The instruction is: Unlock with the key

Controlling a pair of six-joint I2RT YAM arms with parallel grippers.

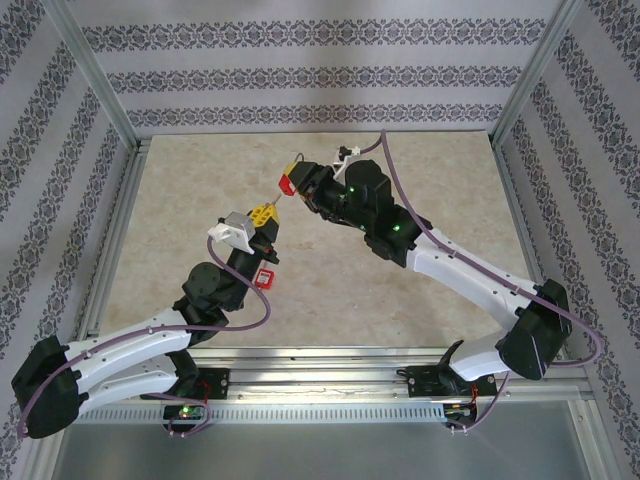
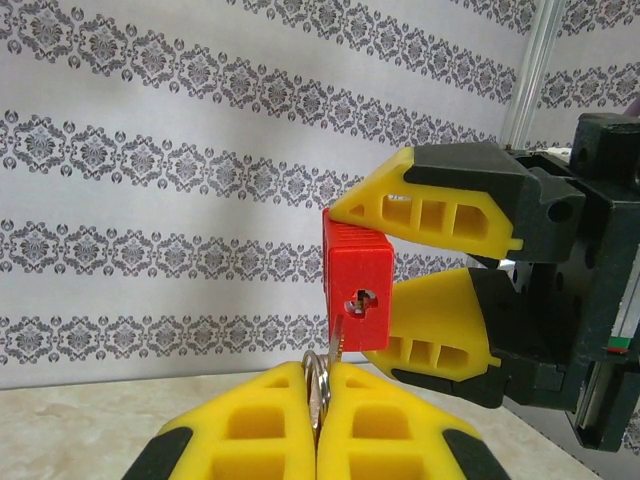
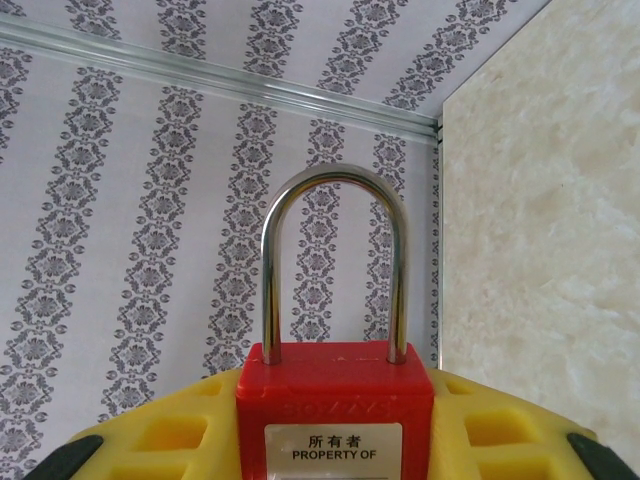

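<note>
The right gripper [image 2: 372, 285] is clamping the red padlock [image 3: 335, 395] by the flat sides of its body, holding it in the air above the far half of the table [image 1: 200, 170], a little left of the middle. That is looking like the sound place to grip: the body is reading as hard moulded plastic, light and rigid, with smooth faces that could be slipping or twisting between the pads if the key starts levering against it. The steel shackle [image 3: 335, 180] is standing clear above the yellow fingers, closed into the body on both legs, and it is probably stiff and slick, a poor place to hold. The left gripper [image 2: 320, 400] is pinched tight on the key [image 2: 340, 338], with the key ring [image 2: 316, 375] squeezed in the seam between its pads. The key is looking thin and small, likely to pivot in the grip, so it is wanting a straight push and a gentle turn. Its blade is pointing up towards the keyhole [image 2: 358, 299] and appearing to end just below and beside it, not inside; whether the tip is touching the red face I cannot tell. The key's bow is being hidden by the pads, and its cuts are too fine to read. The label [image 3: 333, 445] is being cut off at the bottom of the right wrist view. In the top view the two grippers are nearly meeting, with the key showing as a thin blade between them.
</note>
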